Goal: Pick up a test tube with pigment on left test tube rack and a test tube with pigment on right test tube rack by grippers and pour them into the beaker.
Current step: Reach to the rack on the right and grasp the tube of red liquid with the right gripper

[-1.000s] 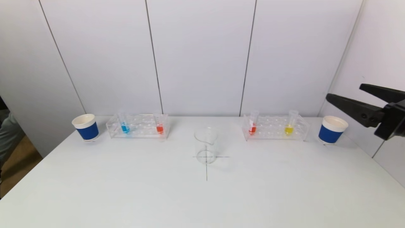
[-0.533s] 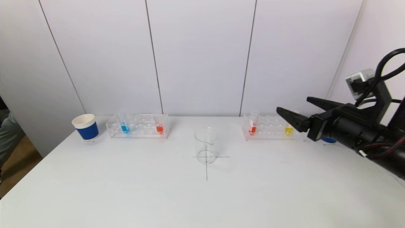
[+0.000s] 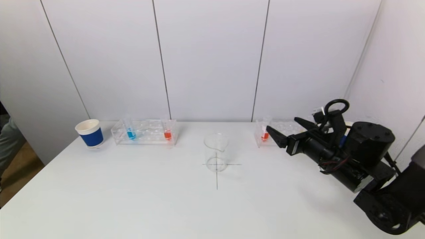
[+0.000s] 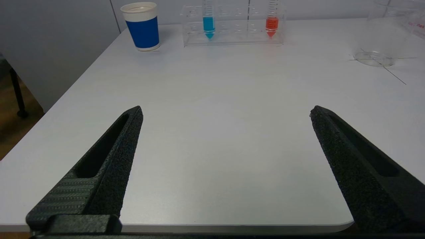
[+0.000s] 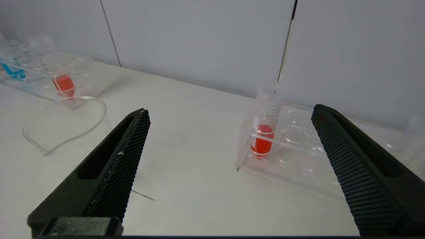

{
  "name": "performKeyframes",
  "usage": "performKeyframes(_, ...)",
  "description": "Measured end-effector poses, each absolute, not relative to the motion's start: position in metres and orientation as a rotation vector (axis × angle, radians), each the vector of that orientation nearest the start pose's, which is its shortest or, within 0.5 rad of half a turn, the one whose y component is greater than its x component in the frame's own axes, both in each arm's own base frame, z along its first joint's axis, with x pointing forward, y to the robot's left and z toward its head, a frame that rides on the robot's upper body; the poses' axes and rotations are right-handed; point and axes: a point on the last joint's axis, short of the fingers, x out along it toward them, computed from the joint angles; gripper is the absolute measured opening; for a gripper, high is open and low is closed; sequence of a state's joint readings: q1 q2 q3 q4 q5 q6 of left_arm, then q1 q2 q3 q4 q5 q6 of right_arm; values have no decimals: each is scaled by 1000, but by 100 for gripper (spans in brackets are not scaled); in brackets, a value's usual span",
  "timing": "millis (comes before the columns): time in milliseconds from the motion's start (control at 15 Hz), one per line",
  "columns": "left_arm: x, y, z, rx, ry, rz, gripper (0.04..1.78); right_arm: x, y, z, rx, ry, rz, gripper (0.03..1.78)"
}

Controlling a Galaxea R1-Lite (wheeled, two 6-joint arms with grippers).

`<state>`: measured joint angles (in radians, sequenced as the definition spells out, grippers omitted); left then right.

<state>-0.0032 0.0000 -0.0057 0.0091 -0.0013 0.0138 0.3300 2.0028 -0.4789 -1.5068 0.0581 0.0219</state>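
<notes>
Now the right claw [image 3: 287, 130], spread wide and holding nothing, hovers at centre right beside the right rack's [image 3: 285, 127] red tube [image 3: 264, 133]; the left claw [image 4: 225, 111] is spread too.

The beaker [image 3: 216, 152] stands mid-table [image 3: 132, 199] with a rack at the back on either side. The left rack [image 3: 145, 132] holds two tubes [image 3: 129, 128] [image 3: 167, 128], a cup [image 3: 89, 133] just left of it. The right gripper [image 3: 287, 130] hangs in front of the right rack [image 3: 262, 141], near its left-end tube [image 3: 265, 129]
</notes>
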Motion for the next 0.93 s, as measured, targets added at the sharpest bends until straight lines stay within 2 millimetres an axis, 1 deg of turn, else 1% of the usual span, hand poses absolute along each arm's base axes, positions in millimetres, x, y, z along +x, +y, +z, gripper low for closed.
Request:
performKeyframes(200,-23,0,76,13,3,-5,176,309,104,80,16,58,382,177)
performKeyframes(333,-23,0,76,13,3,-4,176,314,104,74,14,68,372,177)
performKeyframes(467,-23,0,76,14,3,-4,176,318,105,69,6,83,361,177)
performKeyframes(800,-23,0,76,13,3,-5,176,331,107,67,5,68,317,177)
performKeyframes(933,-23,0,76,14,3,-4,176,336,108,62,2,101,286,177)
